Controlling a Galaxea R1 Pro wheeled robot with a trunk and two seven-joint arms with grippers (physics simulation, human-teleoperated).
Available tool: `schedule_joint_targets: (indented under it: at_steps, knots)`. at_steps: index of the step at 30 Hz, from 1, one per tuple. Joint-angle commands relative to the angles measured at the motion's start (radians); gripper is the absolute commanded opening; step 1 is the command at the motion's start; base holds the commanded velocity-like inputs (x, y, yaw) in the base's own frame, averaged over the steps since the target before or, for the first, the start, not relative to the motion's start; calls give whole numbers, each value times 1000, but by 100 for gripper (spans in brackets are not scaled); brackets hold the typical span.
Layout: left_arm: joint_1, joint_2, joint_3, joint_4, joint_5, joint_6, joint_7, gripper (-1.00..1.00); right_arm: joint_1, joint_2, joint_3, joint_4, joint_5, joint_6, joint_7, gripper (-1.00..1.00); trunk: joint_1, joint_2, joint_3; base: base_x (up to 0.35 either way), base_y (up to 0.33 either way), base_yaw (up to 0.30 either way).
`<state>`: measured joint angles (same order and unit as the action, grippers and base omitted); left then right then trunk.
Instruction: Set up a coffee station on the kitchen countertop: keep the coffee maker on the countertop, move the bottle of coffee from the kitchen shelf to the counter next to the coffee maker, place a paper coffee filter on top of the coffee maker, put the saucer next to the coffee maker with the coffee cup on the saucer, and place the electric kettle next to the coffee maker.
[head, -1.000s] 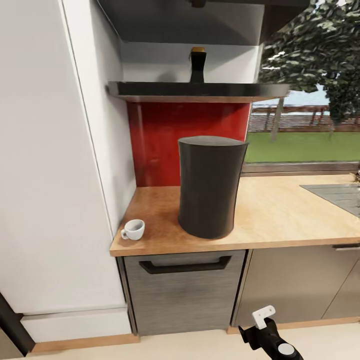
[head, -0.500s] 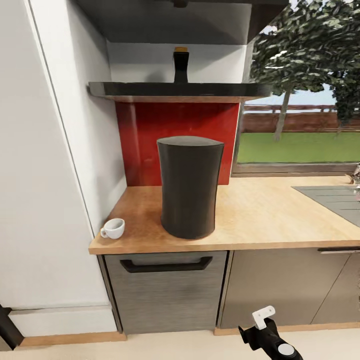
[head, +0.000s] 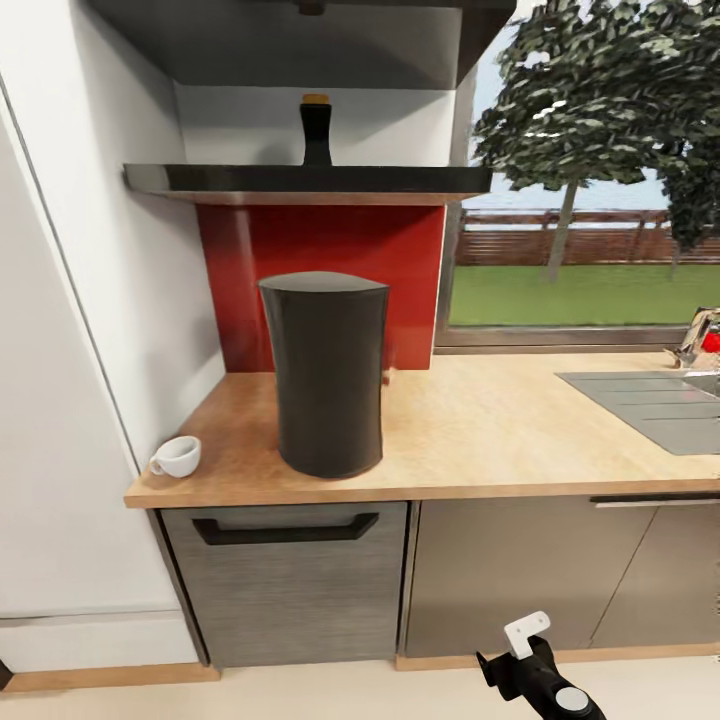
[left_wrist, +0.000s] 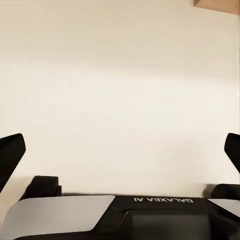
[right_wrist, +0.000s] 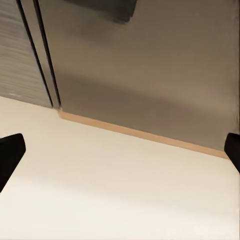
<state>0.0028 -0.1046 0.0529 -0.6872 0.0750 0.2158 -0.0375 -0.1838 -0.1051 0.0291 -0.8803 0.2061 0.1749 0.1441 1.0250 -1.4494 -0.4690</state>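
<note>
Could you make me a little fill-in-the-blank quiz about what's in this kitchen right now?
1. The white cup sits on the counter to the ____ of the coffee maker.
2. The bottle stands on the ____.
3. The wall behind the coffee maker is ____.

Missing words: left; shelf; red

The wooden countertop (head: 500, 430) carries the dark cylindrical coffee maker (head: 325, 375), upright, and a white coffee cup (head: 177, 457) near the front left corner. The dark shelf (head: 300, 182) above carries the coffee bottle (head: 316, 128).
</note>
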Motion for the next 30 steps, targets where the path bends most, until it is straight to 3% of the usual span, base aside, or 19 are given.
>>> schedule_joint_targets:
  at_steps: [1, 9, 12, 13, 16, 30]
  knots:
    - [0, -2, 5, -3, 8, 8, -4, 100, 0, -1, 2, -1, 11, 5, 3, 100, 0, -1, -1, 0, -309, 0]
    - [1, -8, 4, -2, 6, 8, -4, 100, 0, -1, 4, 2, 12, -6, 3, 100, 0, -1, -1, 0, -309, 0]
    - [0, -8, 4, -2, 6, 8, -4, 100, 0, -1, 39, 7, 12, -25, 3, 100, 0, -1, -1, 0, -309, 0]
    - [0, -8, 4, -2, 6, 8, -4, 100, 0, -2, 68, 12, 12, -32, 2, 100, 0, -1, -1, 0, -309, 0]
    - [0, -9, 4, -1, 6, 8, -4, 100, 0, -2, 84, 14, 12, -36, 1, 100, 0, -1, -1, 0, -309, 0]
    - [0, -9, 2, 21, 5, 4, -4, 100, 0, -1, 88, 26, 10, -38, -3, 100, 0, -1, -1, 0, -309, 0]
